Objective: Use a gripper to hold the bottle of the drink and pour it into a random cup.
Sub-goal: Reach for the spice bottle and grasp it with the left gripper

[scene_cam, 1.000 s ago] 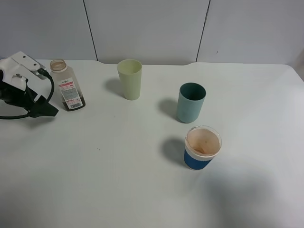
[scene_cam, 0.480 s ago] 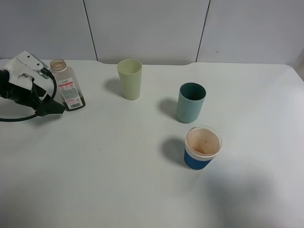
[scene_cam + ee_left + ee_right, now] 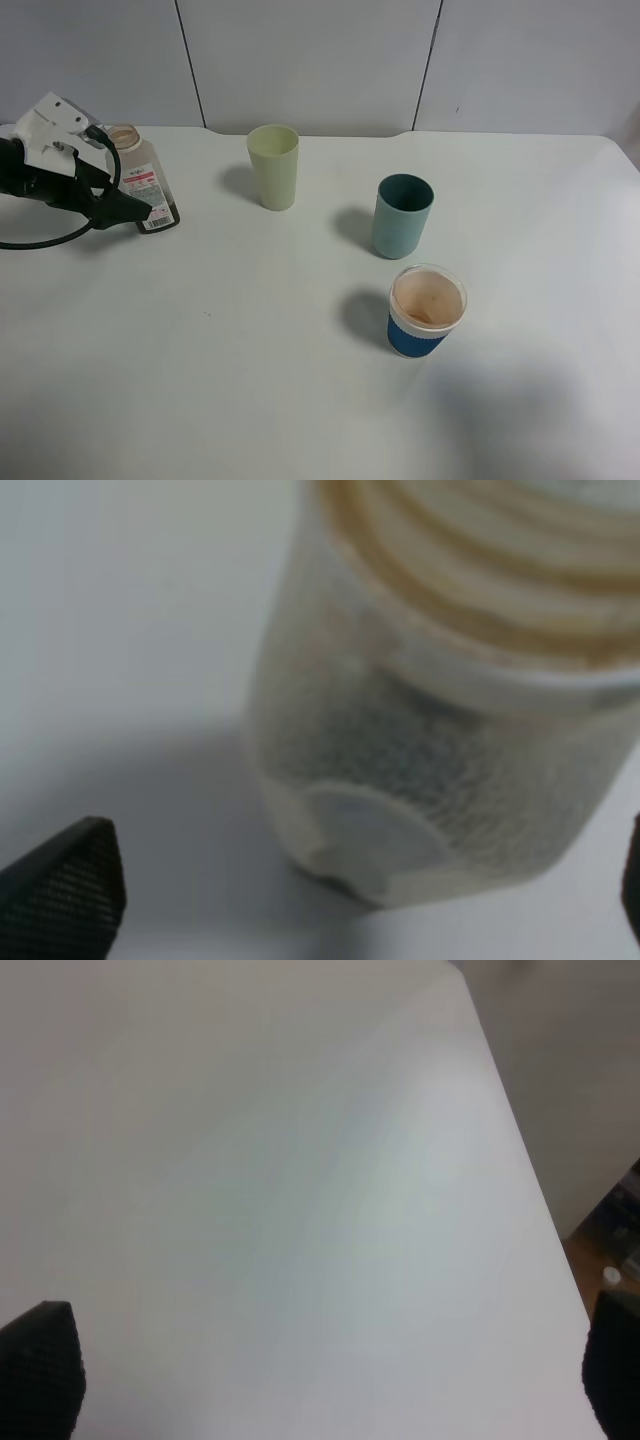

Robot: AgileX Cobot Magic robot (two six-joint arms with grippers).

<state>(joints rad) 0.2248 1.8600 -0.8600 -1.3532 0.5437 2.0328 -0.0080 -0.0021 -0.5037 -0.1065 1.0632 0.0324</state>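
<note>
The left gripper (image 3: 128,196) is hanging open, its jaws lying on either side of the bottle (image 3: 148,186). The bottle is standing upright at 3 o'clock from the wrist. Farther at 3 o'clock, the yellow-green cup (image 3: 273,166) is waiting.

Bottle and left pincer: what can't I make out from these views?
- Exterior high: the left pincer covers part of the bottle, so contact is unclear.
- Left wrist: the bottle is blurred at close range, its rim cut off by the frame edge.
- Right wrist: only fingertip corners of the right pincer show; that arm is outside exterior high.
</note>
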